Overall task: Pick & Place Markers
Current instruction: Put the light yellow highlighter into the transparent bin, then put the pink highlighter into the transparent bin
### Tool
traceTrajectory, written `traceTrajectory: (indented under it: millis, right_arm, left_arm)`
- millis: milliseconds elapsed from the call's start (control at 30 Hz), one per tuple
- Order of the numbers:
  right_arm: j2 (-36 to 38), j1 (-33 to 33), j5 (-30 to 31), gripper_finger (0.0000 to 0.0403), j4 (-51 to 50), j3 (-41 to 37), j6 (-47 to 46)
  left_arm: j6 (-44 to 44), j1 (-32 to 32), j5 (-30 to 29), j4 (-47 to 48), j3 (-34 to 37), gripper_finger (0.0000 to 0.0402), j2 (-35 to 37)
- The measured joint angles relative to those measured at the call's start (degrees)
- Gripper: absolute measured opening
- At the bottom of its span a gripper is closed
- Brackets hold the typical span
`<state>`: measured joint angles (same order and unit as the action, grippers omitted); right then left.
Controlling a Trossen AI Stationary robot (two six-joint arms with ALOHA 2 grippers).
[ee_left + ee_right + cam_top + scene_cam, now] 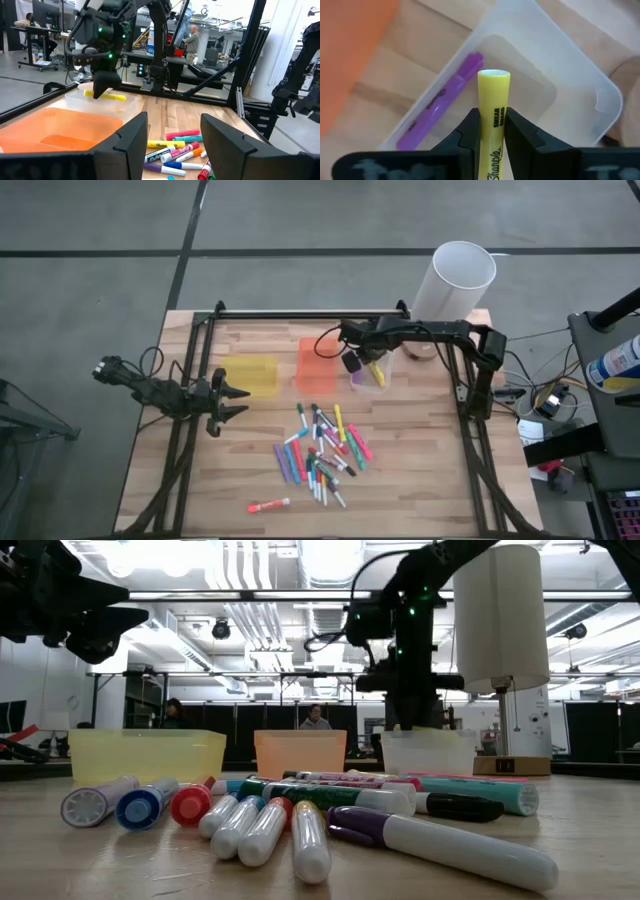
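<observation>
From my seat the table has bare wood along its near edge and on the left by the frame, so there's room to move there. The middle is crowded by the pile of markers, with one red marker lying apart near the front edge.

The right gripper hangs over the clear bin, clamped on a yellow marker; in the wrist view the barrel sticks out between the two fingers, above the bin's open inside. A purple marker already lies on that bin's floor.

The left gripper sits near the table's left side, just in front of the yellow bin, fingers partly open and holding nothing.

Count: three bins in a row (yellow, orange bin, clear). A tall white cylinder stands at the back right corner. The pile holds about twenty markers; I can't count it exactly because they overlap.
</observation>
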<state>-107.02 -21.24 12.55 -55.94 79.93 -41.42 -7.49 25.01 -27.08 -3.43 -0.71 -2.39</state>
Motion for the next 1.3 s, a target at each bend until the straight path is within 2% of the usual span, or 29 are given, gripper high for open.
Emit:
traceTrajectory:
  millis: [267, 633, 800, 1000, 1300]
  right_arm:
    - [0.0, -2.1, -4.9, 0.0063, 6.6, -5.2, 0.0]
    - [0.0, -2.3, -5.1, 0.0134, 6.8, -5.4, 1.3]
    - [0.6, -1.3, -5.6, 0.0154, 5.6, -4.2, 1.6]
    - [1.1, 3.2, -6.1, 0.0152, -1.1, -0.6, 1.1]
    - [2.7, 14.6, -11.6, 0.0131, -1.5, 2.2, -4.4]
  left_arm:
    - [0.0, 0.0, 0.0, 0.0, 0.0, 0.0179, 0.0]
    - [0.0, 0.0, 0.0, 0.0, 0.0, 0.0179, 0.0]
    - [0.0, 0.0, 0.0, 0.0, 0.0, 0.0179, 0.0]
    - [0.0, 0.0, 0.0, 0.0, 0.0, 0.0179, 0.0]
    - [0.0, 0.0, 0.0, 0.0, 0.0, 0.0179, 0.0]
